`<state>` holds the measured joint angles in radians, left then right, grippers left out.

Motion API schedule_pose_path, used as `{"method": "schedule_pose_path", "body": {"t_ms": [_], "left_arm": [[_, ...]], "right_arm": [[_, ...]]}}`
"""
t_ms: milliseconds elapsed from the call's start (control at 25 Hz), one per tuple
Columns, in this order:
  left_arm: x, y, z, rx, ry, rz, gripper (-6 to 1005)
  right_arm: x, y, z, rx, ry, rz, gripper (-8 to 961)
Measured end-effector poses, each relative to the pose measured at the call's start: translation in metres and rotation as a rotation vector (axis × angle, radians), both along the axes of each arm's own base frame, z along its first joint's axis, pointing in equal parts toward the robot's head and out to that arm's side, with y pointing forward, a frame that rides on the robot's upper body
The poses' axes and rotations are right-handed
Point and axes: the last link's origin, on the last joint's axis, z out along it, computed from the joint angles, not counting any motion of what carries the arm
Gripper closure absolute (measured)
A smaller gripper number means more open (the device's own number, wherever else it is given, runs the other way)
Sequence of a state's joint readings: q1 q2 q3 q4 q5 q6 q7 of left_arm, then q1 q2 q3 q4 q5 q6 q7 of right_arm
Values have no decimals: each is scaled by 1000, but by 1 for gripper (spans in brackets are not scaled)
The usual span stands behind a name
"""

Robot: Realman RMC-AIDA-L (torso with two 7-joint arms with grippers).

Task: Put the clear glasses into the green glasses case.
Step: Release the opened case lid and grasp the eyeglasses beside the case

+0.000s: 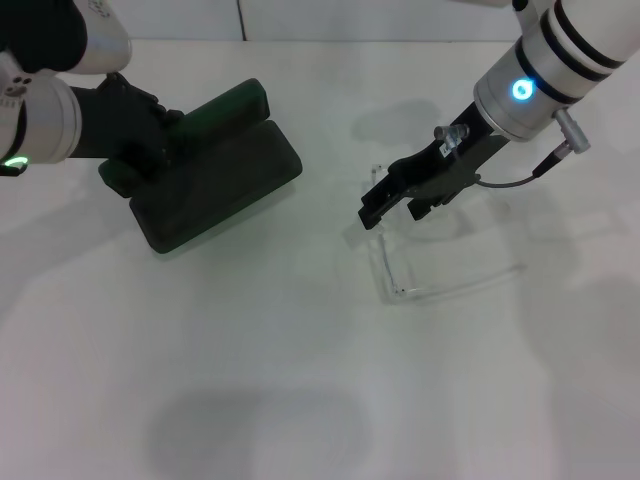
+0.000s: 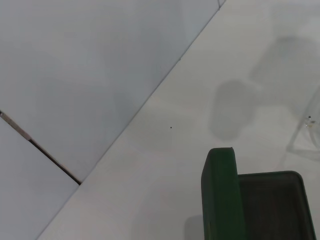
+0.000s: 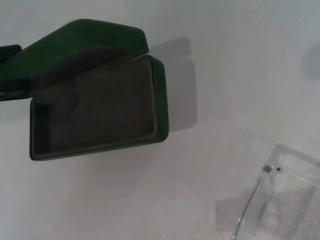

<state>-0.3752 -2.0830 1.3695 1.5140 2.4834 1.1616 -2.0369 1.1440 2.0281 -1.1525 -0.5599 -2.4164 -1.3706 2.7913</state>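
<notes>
The clear glasses [image 1: 440, 270] lie on the white table [image 1: 300, 380] directly under the right gripper [image 1: 375, 212], which hovers just above their front edge with its jaws well parted and holding nothing, apparently poised for a grasp. Well off to its side, the left gripper [image 1: 135, 150] is at the green case [image 1: 215, 170], seemingly propping the lid up; whether it clamps cannot be told.

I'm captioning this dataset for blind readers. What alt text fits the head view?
On a white table, the right gripper reaches down to the clear glasses, which lie unfolded on the robot's right side. On the left, the left gripper is at the end of the green case, whose lid stands open.
</notes>
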Motion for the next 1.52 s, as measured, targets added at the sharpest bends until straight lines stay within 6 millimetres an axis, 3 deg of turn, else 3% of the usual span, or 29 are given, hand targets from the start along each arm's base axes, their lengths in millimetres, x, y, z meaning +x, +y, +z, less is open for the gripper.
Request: {"method": "schedule_pose_path", "body": {"t_ms": [1040, 1280, 1360, 1520], "left_arm": [[-10, -5, -2, -3, -3, 29, 787], [-13, -7, -2, -3, -3, 38, 787], [-14, -8, -2, -3, -3, 41, 787], [-16, -9, -2, -3, -3, 46, 786]], "right_arm": [[9, -2, -14, -7, -15, -6, 410], [11, -3, -15, -10, -29, 1, 462], [11, -3, -15, -11, -35, 5, 606], [12, -3, -15, -9, -41, 9, 680]]}}
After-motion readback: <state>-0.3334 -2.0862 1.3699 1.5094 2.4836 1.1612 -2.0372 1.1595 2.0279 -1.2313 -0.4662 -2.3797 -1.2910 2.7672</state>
